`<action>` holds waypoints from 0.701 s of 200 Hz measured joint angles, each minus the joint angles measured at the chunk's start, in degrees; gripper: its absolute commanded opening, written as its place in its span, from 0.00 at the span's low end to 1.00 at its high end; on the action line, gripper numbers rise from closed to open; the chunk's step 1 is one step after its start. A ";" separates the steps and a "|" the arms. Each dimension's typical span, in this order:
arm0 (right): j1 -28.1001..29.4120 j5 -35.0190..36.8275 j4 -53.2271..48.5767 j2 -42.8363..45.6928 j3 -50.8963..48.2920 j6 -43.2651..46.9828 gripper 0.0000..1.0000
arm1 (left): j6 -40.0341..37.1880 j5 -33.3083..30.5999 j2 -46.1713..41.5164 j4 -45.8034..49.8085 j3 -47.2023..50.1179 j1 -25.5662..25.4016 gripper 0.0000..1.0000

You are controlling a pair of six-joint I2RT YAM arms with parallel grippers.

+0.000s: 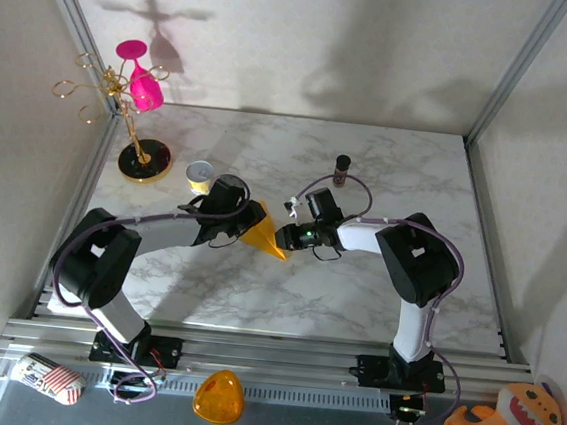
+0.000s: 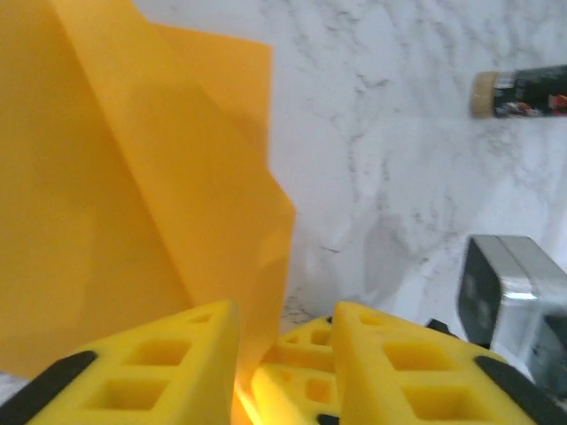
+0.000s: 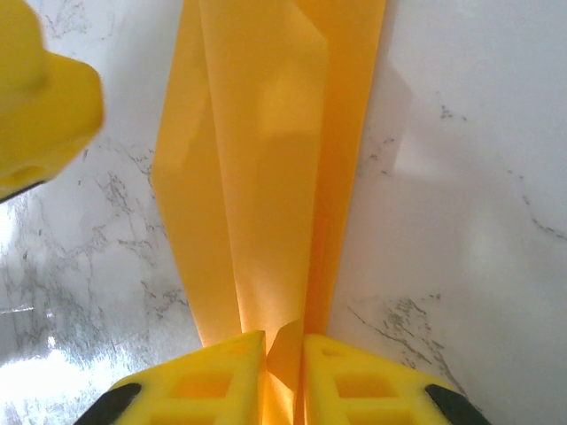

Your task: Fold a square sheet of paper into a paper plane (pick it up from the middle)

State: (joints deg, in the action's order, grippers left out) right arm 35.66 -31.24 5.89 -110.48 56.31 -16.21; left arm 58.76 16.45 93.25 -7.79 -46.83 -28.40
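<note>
The square sheet of paper (image 1: 263, 233) is a creased orange-yellow wedge lying mid-table between my two grippers. My right gripper (image 1: 283, 239) is shut on its narrow end; in the right wrist view the folded layers (image 3: 275, 177) run up from between the pinching jaws (image 3: 283, 341). My left gripper (image 1: 245, 221) is at the wide end. In the left wrist view the paper (image 2: 133, 195) slips into the gap (image 2: 283, 310) along the left finger (image 2: 151, 363), and the jaws stand apart. One left fingertip (image 3: 44, 97) shows at the upper left of the right wrist view.
A small yellow tin (image 1: 199, 175) and a gold rack with a pink glass (image 1: 138, 108) stand at the back left. A dark bottle (image 1: 342, 168) (image 2: 523, 93) stands behind the right gripper. An orange dome (image 1: 218, 397) and a plush toy (image 1: 505, 420) lie at the front rail.
</note>
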 measured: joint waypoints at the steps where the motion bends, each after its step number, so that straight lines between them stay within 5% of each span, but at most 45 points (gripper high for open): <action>1: 0.00 -0.02 -0.02 0.00 0.02 0.00 0.20 | -0.11 0.13 0.00 -0.33 0.15 0.00 0.29; 140: 0.00 0.07 -3.58 -0.74 2.19 -0.02 0.21 | -0.72 5.92 5.90 -16.24 4.98 0.00 0.18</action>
State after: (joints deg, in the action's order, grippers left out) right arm 35.66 -31.18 2.31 -111.22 58.50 -16.23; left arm 58.04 22.37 99.15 -24.03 -41.85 -28.40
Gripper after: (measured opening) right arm 0.212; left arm 0.186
